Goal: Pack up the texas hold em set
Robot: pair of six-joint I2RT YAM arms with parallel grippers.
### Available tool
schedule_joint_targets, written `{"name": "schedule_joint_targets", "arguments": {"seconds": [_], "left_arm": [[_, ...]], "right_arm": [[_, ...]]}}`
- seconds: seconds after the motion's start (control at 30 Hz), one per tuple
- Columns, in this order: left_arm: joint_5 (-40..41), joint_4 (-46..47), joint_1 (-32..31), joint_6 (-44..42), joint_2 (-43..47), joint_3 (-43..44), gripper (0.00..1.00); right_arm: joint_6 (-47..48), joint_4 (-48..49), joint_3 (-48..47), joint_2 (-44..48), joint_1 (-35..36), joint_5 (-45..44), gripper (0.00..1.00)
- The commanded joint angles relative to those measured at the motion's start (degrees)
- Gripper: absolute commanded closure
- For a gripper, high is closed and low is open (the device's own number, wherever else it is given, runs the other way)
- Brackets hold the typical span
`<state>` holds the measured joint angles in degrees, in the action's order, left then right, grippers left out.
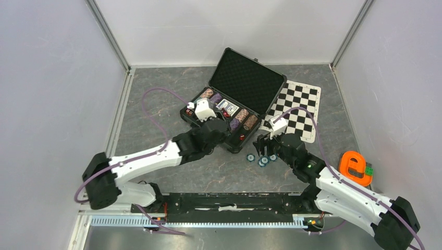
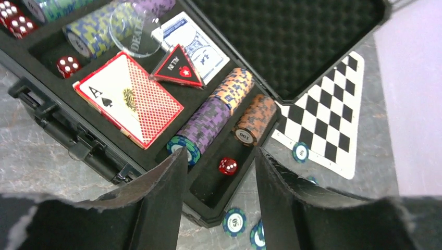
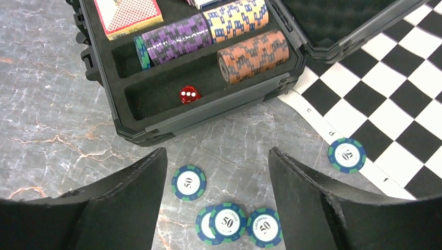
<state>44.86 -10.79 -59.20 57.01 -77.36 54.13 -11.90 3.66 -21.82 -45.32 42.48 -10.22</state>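
On the grey table: I see the black case (image 1: 247, 80) in the far middle, just past both of my arms.
Case long side: it runs on a slant in the top view, from far left to near right.
Case front: the front wall (image 2: 62, 130) with the catches faces near left, toward my left arm.
Case lid: it is wide open and leans back on the far right side. It has bumpy black foam inside, and one corner hangs over the black-and-white mat (image 1: 302, 104).
Chip rows: the purple chips (image 3: 177, 39), yellow chips (image 3: 237, 18) and brown chips (image 3: 253, 54) stand on edge in long slots. The rows run across the case, from front to lid.
Card decks: the red deck (image 2: 127, 101) lies flat in the middle with an ace of spades on top. The blue deck (image 2: 193, 44) lies just behind it, nearer the lid.
Dice: one red die (image 3: 189, 94) sits in the last slot, beside the brown chips. I see more red dice at the other end.
Loose chips: the teal chips (image 3: 228, 221) marked 50 lie flat on the table, just off the case's near right end. Some overlap, and one lies on the mat's edge.
Left gripper (image 2: 219, 156): my fingers are apart and hold nothing, above the middle of the case.
Right gripper (image 3: 216, 156): my fingers are apart with nothing between them, above the loose chips.
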Motion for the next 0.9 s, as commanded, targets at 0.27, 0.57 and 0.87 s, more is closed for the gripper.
{"name": "schedule_joint_targets", "arguments": {"seconds": [0.27, 0.57, 0.87], "left_arm": [[-18.3, 9.4, 3.9, -29.1, 22.3, -15.9, 0.0], [-21.9, 9.1, 4.0, -37.0, 33.5, -22.5, 0.0], [-23.2, 14.0, 3.9, -42.5, 38.9, -31.5, 0.0]], "right_arm": [[-3.7, -33.0, -19.1, -10.2, -0.1, -9.1, 0.02], [-6.8, -32.8, -19.3, -11.5, -5.9, -13.4, 0.02], [-10.4, -33.2, -26.9, -22.7, -22.8, -9.1, 0.09]]}}
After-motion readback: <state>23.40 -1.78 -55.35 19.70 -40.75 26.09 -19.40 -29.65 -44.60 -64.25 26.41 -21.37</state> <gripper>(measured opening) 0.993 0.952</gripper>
